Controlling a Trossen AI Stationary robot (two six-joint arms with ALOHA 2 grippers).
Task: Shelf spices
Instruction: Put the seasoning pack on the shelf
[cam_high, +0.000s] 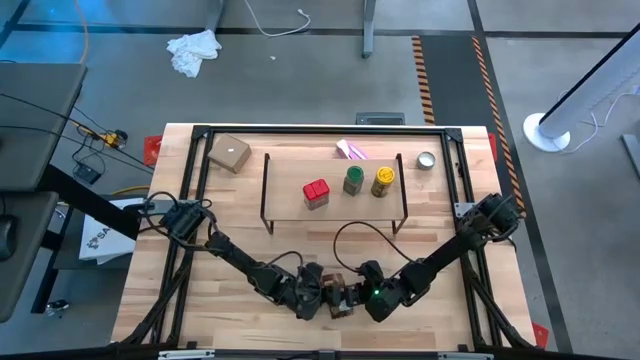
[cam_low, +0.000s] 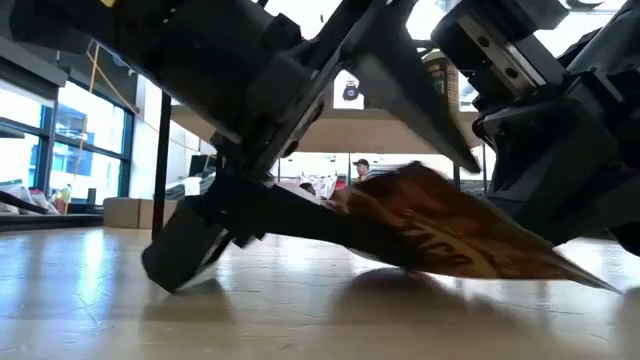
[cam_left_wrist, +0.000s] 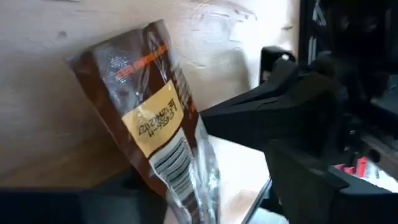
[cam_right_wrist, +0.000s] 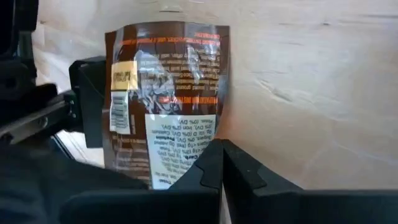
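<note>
Table (cam_high: 160, 300): light wood, both my arms reach in from its near corners and meet at the front middle.
Shelf (cam_high: 335, 200): long low rack at the table's middle, already carrying 3 spices: the red box (cam_high: 316, 193), the green-lidded jar (cam_high: 353, 180) and the yellow jar (cam_high: 382, 181).
Packet (cam_right_wrist: 165, 99): the 4th spice, a flat orange-brown pouch at the front edge, well apart from the shelf, tilted with 1 end raised off the wood.
How it handles: I judge it light, thin and floppy, with a glossy film that may slip; it will sag if held by 1 corner. Best hold is across a sealed edge, pinched flat.
Left gripper (cam_high: 322, 292): my fingers stand partly apart beside the packet's edge; I cannot tell whether they grip it.
Right gripper (cam_right_wrist: 221, 165): my fingers are pressed together at the packet's lower edge, apparently pinching it.
Pose: both forearms slope down steeply over the table, wrists angled inward toward each other, the packet between them.
</note>
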